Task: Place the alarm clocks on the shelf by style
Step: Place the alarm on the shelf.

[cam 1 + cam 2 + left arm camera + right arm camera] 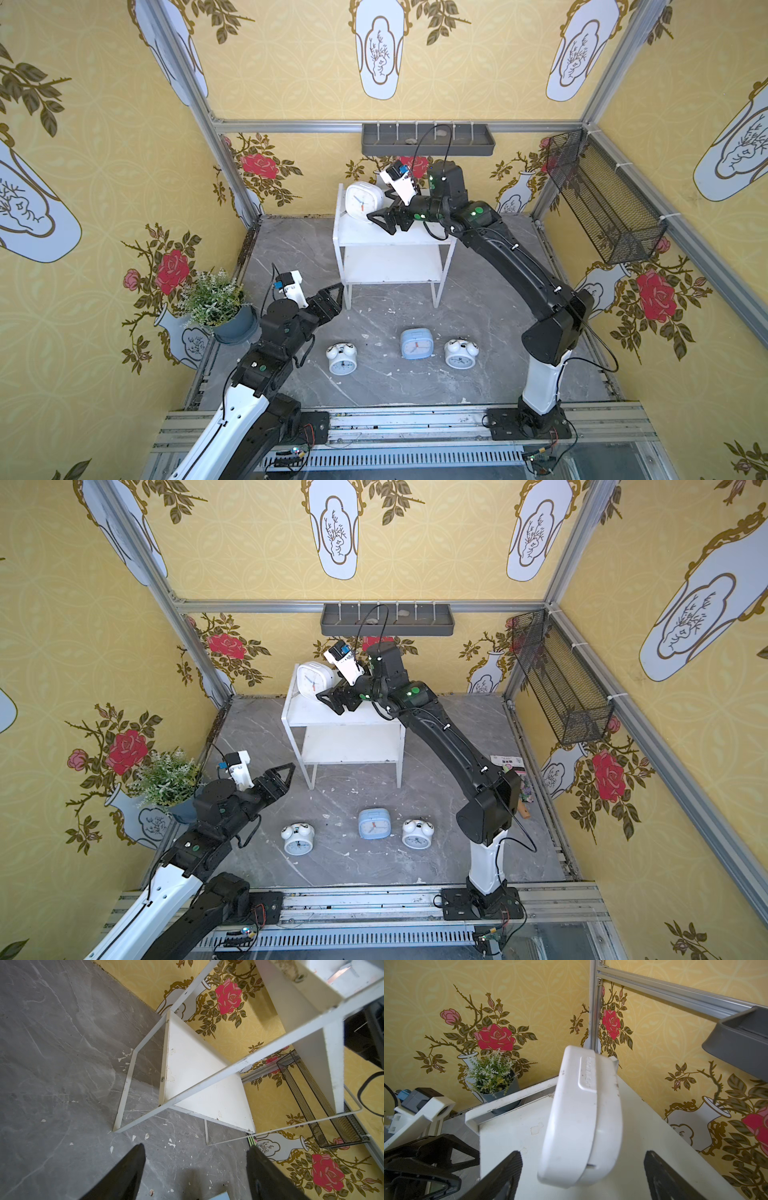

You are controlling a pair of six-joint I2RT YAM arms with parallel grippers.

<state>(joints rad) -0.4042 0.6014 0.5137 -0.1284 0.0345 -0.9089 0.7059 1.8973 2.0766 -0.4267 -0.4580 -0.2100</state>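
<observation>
A white rounded-square alarm clock (pixel 363 200) (pixel 314 679) stands on the top board of the white shelf (pixel 390 239) (pixel 345 717), near its left back corner, with its face to the front. My right gripper (pixel 380 212) (pixel 582 1153) is open at the clock's right side. In the right wrist view the clock (pixel 583 1115) sits between the fingers with a gap on each side. On the floor in front lie a light blue square clock (pixel 417 343) and two twin-bell clocks (pixel 341 359) (pixel 460 354). My left gripper (pixel 334 293) (pixel 197 1146) hangs open and empty by the shelf's front left leg.
A potted plant (pixel 216 303) stands at the left wall. A grey wall tray (pixel 428 139) hangs behind the shelf and a black mesh basket (pixel 602 199) on the right wall. The shelf's lower board (pixel 197 1068) is bare. White flakes dot the grey floor.
</observation>
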